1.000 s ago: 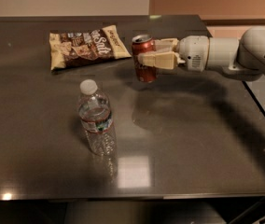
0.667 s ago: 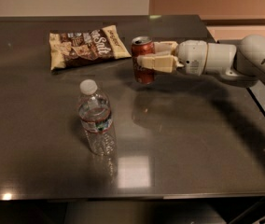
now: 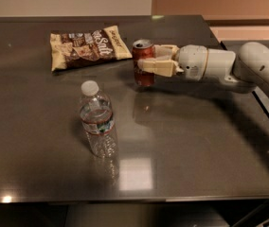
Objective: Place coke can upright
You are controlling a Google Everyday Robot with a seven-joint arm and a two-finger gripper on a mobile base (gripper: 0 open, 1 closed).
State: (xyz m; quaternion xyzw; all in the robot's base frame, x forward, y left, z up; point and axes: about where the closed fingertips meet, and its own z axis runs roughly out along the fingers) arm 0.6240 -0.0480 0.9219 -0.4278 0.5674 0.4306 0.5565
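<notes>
The red coke can [image 3: 142,52] stands upright, its base on or just above the dark tabletop [image 3: 196,141] at the middle back. My gripper [image 3: 149,59] reaches in from the right and is opening around the can's middle, one cream finger [image 3: 157,66] across its front. The white arm stretches off to the right edge.
A brown and cream snack bag [image 3: 87,46] lies flat to the left of the can. A clear plastic water bottle [image 3: 98,119] with a white cap stands upright nearer the front, left of centre. The table's right edge runs close under the arm.
The gripper and the can have shifted slightly left and down toward the tabletop. The bottle and snack bag have not moved.
</notes>
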